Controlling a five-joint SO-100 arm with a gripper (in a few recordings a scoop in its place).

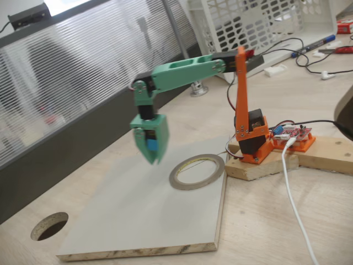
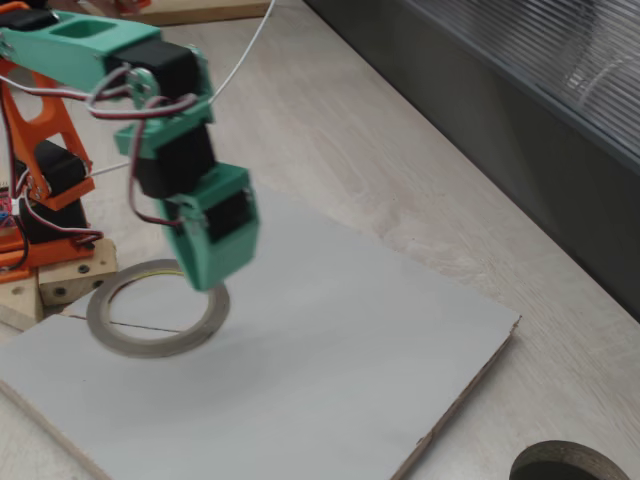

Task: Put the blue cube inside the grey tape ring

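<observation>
A: Left of the scene first: round dark hole with wooden rim [image 1: 49,226] cut in the tabletop, just off the grey board [image 1: 143,221]. Not the target, well apart from anything in play.

B: Then the green gripper [image 1: 153,157], raised off the board, pointing down. Jaws narrow, clamped on the blue cube [image 1: 150,145], a sliver of sky blue showing between the fingers. Seen from the other side, gripper [image 2: 210,280] blurred, cube hidden behind the green shell.

A: Right of that, grey tape ring [image 1: 197,171] lying flat on the board, yellowish inner edge visible. Gripper beside it, not above the opening. In the other fixed view, ring [image 2: 155,320] partly behind the fingers, so hard to judge overlap.

B: Risks, probably: letting go too soon, with the cube landing on the board outside the ring. Or dropping from this height, bouncing off the tape and rolling out. Or descending off-centre, clipping the thin ring and sliding it toward the orange base [image 1: 255,144].

A: Also a shallow pinch, judging by the little blue showing. Possible slip mid-swing.
</observation>
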